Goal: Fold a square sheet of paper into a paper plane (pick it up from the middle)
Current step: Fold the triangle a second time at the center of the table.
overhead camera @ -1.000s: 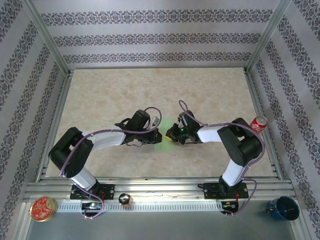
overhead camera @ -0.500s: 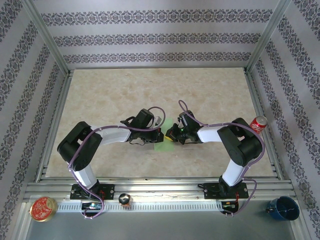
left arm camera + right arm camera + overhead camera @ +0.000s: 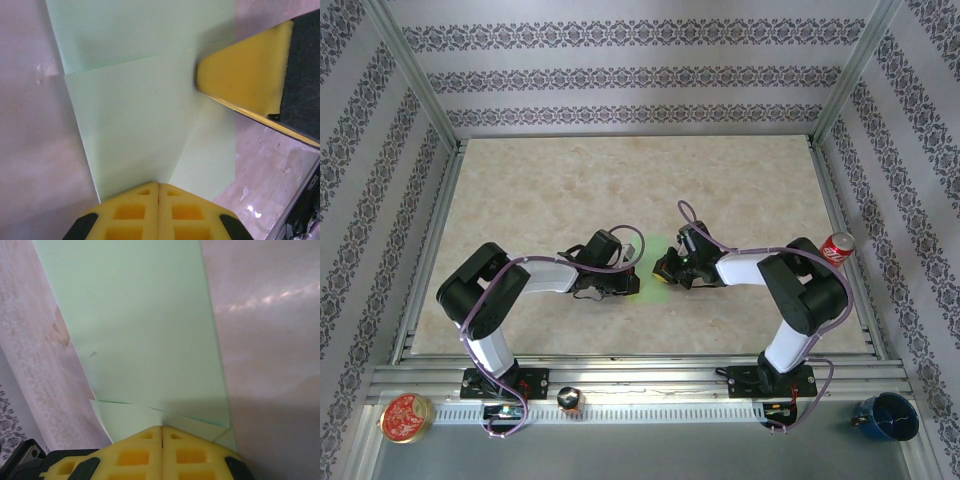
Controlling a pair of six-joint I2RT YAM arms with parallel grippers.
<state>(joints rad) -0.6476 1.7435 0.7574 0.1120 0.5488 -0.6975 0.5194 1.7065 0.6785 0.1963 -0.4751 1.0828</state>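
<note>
Across the pale marbled table (image 3: 620, 180), both arms reach low toward the middle from their bases at the near edge. The left arm (image 3: 510, 285) bends at a raised elbow and lies almost level, its wrist pointing right. The right arm (image 3: 790, 285) mirrors it and points left, so the two heads nearly meet. Between them the pale-green paper (image 3: 130, 115) lies flat on the table, partly folded, with one flap laid over it and a slanting crease. The left gripper (image 3: 158, 186) has its yellow fingers pressed together with no gap, tips at the paper's edge. The right gripper (image 3: 162, 429) is likewise closed tight, its tips at the opposite edge over a small folded corner.
</note>
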